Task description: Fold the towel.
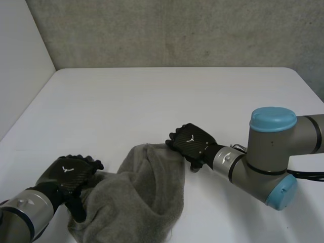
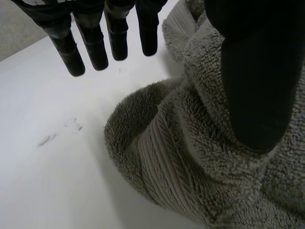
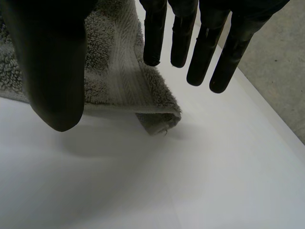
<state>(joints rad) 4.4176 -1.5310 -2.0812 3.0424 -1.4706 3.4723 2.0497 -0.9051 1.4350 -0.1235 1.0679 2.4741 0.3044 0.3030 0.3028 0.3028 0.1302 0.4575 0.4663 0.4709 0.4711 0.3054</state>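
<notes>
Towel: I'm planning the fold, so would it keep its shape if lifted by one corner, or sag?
Probably sags: the towel lies slumped in soft folds. Its fuzzy surface should grip well, not slip. Pushed, it would likely crumple more rather than slide.

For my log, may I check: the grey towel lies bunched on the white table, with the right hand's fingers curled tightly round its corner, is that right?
Not quite: the right wrist view shows the right hand with fingers straight and open at the corner, not curled round it. The grey towel does lie bunched on the white table.
</notes>
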